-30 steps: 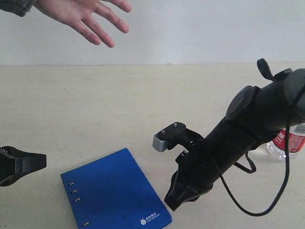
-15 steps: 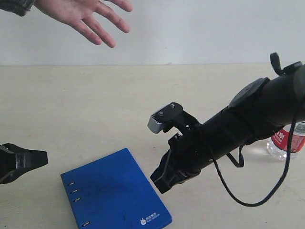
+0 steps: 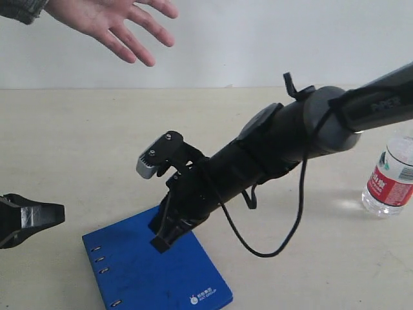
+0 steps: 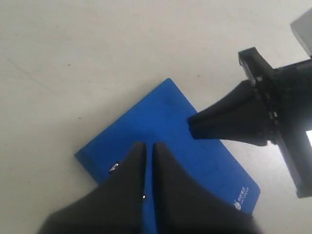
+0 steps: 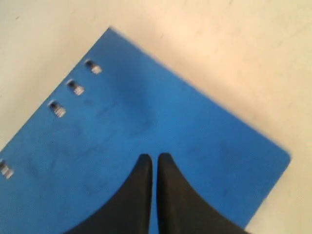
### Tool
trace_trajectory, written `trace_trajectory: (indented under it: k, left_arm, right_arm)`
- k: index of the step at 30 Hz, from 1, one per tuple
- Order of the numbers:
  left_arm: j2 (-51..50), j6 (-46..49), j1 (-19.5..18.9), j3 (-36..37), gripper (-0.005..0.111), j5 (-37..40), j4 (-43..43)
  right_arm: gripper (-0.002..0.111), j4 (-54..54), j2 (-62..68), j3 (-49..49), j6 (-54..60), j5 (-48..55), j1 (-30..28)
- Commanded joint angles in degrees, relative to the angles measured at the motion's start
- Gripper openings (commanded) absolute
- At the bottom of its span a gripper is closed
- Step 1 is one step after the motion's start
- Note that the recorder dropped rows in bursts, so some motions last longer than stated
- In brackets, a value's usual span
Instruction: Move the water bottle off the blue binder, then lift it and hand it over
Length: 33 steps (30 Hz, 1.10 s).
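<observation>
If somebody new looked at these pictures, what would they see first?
Probably the big black right arm slanting across the middle, its shut pincer pointing down at the bright blue binder, which lies flat on the table near the front. After that, a person's open hand is held out in the top left corner. The little water bottle stands alone at the far right, off the binder.

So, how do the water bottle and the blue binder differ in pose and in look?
The water bottle stands upright; the blue binder lies flat. The bottle is clear with a red and white label; the binder is solid blue. The shut right gripper hangs over the binder, far from the bottle. Both rest on the table, apart.
</observation>
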<state>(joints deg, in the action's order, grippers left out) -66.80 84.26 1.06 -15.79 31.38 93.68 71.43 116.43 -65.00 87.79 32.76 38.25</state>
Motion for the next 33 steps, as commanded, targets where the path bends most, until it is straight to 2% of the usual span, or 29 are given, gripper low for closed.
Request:
trace_trajectory:
  k: [1, 6, 10, 14, 17, 21, 25, 28, 33]
  left_arm:
    - [0.08, 0.19, 0.27, 0.15, 0.004, 0.50, 0.36]
    - [0.08, 0.19, 0.27, 0.15, 0.004, 0.50, 0.36]
    - [0.08, 0.19, 0.27, 0.15, 0.004, 0.50, 0.36]
    - [0.08, 0.19, 0.27, 0.15, 0.004, 0.50, 0.36]
    - [0.08, 0.45, 0.27, 0.15, 0.004, 0.50, 0.36]
    - [0.08, 1.10, 0.27, 0.15, 0.004, 0.13, 0.14]
    - [0.08, 1.10, 0.27, 0.15, 0.004, 0.13, 0.14]
    - [0.08, 1.09, 0.27, 0.15, 0.004, 0.13, 0.25]
    - [0.08, 1.09, 0.27, 0.15, 0.004, 0.13, 0.15]
  right_arm:
    - [0.000, 0.10, 4.60, -4.06, -5.03, -2.06, 0.06]
    - [0.000, -1.43, 8.13, -4.30, -13.13, -5.63, 0.05]
    - [0.000, -8.14, 8.13, -4.30, -21.42, -10.90, 0.05]
    - [0.000, -21.95, 8.13, -4.30, -38.50, -14.54, 0.05]
    - [0.000, -34.73, 8.13, -4.30, -53.93, -13.78, 0.05]
    - [0.000, -49.78, 7.00, -4.30, -68.09, -11.93, 0.05]
    - [0.000, -50.63, 2.71, -4.30, -62.84, -12.56, 0.53]
    - [0.000, -48.64, 0.45, -4.73, -59.83, -19.81, 1.25]
    - [0.000, -45.42, 6.22, -13.99, -58.82, -16.25, 2.31]
